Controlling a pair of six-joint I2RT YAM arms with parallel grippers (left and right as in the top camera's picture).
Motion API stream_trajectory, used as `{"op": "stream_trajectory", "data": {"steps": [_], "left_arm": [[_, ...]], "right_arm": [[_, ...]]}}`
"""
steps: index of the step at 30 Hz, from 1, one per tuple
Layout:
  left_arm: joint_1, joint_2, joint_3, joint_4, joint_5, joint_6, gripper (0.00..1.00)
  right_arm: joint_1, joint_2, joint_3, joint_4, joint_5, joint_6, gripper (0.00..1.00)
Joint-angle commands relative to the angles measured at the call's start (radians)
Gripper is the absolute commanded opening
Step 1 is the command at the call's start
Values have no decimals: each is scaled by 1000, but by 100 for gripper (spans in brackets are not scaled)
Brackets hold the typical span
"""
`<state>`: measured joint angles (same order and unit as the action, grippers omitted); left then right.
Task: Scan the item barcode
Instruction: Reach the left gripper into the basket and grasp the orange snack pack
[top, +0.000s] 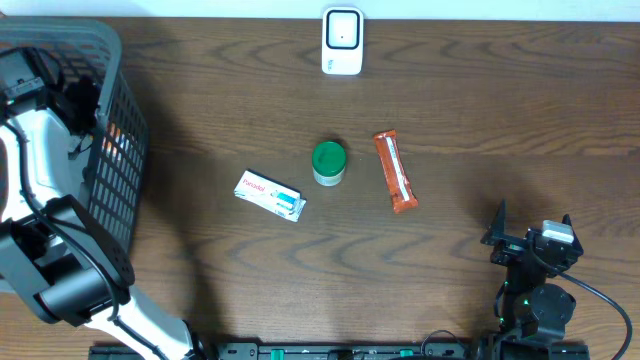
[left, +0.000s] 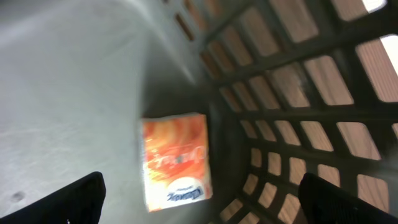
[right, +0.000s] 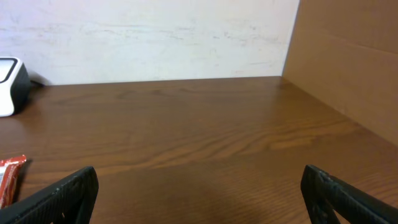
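Dark wood-grain table (top: 220, 90) fills my overhead view. The right wrist view shows a pale wall (right: 155, 31) behind it and a brown cardboard panel (right: 348, 56) along the right side. At far left a grey mesh basket (top: 125, 150) sits on the table, and my left arm reaches into it. The left gripper (left: 211, 202) has its jaws spread wide and holds nothing, hanging above an orange packet (left: 174, 158) that lies flat on the basket floor by the lattice wall. Out on the open table, moving right, I see a white and blue pill box (top: 270, 196), then a green-lidded jar (top: 329, 162) near it, then an orange snack bar (top: 395, 171), none of them touching. The white scanner (top: 342, 40) stands at the far edge behind the jar, with nothing between them. At near right the right gripper (top: 532, 220) sits low over bare wood, jaws wide and empty, well apart from the items.
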<state>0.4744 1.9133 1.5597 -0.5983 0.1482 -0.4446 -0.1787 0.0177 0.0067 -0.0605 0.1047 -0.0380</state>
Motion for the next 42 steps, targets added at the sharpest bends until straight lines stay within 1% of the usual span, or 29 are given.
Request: {"op": "stream_trajectory", "data": {"steps": [1,9,18,19,20,21,22,26,28,31,34,36,38,42], "left_arm": [[-3,47,-2,14,-3,-31,99],[-3,161,-2,46,-2,-106,99],[-27,242,-2,47,-3,-107,98],[-30,246,-2,46,-3,-107,91],[-32,247,-2,42,-3,-107,81],[-33,247,-2,36,-3,-106,67],[-33,247,-2,31,-3,-106,55],[-24,231,-1,-23,-8,-87,37],[-9,200,11,-74,-39,-87,35],[29,122,69,-184,-100,-61,34],[84,-1,158,-298,-141,-39,34],[128,-103,217,-347,-130,-40,31],[160,-201,249,-372,-82,-40,31],[184,-429,260,-394,179,-48,30]], "right_arm": [[10,-3,-1,-3,2,-12,99],[10,-3,-1,-3,2,-12,99],[10,-3,-1,-3,2,-12,99],[10,-3,-1,-3,2,-12,99],[10,-3,-1,-3,2,-12,99],[10,-3,-1,-3,2,-12,99],[10,-3,-1,-3,2,-12,99],[10,-3,-1,-3,2,-12,99],[10,-3,-1,-3,2,-12,99],[10,-3,-1,-3,2,-12,99],[10,-3,-1,-3,2,-12,99],[10,-3,-1,-3,2,-12,99],[10,-3,-1,-3,2,-12,99],[10,-3,-1,-3,2,-12,99]]}}
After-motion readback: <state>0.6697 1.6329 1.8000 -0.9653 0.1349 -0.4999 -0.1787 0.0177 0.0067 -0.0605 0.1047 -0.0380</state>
